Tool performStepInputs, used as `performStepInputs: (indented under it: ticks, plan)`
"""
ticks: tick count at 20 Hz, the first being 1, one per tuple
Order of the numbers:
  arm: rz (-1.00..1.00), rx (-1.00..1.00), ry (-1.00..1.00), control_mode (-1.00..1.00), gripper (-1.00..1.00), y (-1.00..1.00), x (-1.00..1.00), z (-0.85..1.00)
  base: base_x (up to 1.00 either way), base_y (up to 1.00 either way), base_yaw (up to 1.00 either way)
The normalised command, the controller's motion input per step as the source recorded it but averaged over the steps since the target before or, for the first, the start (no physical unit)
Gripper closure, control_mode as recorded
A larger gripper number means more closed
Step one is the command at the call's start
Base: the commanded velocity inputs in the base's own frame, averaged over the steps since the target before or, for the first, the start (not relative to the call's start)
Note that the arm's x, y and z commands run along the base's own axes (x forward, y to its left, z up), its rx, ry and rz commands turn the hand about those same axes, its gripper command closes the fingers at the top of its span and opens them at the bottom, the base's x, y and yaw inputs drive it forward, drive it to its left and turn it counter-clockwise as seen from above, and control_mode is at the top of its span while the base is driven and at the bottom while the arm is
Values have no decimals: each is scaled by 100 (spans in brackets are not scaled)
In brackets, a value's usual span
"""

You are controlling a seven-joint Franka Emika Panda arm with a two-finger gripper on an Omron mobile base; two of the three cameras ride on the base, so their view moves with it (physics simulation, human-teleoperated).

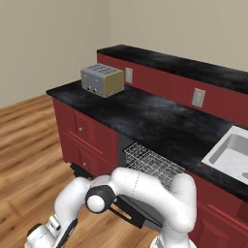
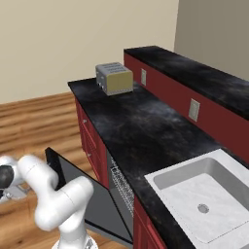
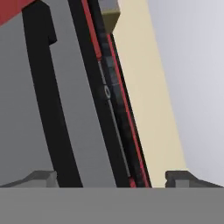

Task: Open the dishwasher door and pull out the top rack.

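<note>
**Dishwasher door down, top rack showing in the opening**

Dishwasher door (image 2: 92,204) lies swung down and open below the black counter (image 2: 146,131), its dark inner face turned upward in the right base view. In the left base view its edge (image 1: 128,213) juts out low, partly hidden behind the white arm. The top rack (image 1: 152,164), a silver wire-mesh basket, sits in the opening just under the counter edge, between the red cabinet fronts (image 1: 89,133); from the right base view its mesh (image 2: 121,187) shows edge-on inside the cavity.

The claw (image 3: 109,177) has its two dark fingertips (image 3: 41,177) standing wide apart with nothing between them, facing grey and black bands crossed by a red strip.

On the counter a silver toaster (image 1: 102,80) stands at the far end, well apart from the white sink basin (image 2: 199,199). Two wall outlets (image 1: 198,97) sit on the red backsplash below the raised ledge. The floor (image 1: 29,145) is wood.
</note>
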Motion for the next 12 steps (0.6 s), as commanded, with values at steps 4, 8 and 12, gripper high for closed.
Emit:
performStepInputs:
  ticks: [4, 8, 12]
  plan:
    - [4, 19, 11, -100, -100, 2, -13, 100, 0, 0, 0]
    - [1, 28, 19, -100, -100, 0, 0, 100, 0, 0, 0]
    - [0, 31, 24, -100, -100, 0, 0, 100, 0, 0, 0]
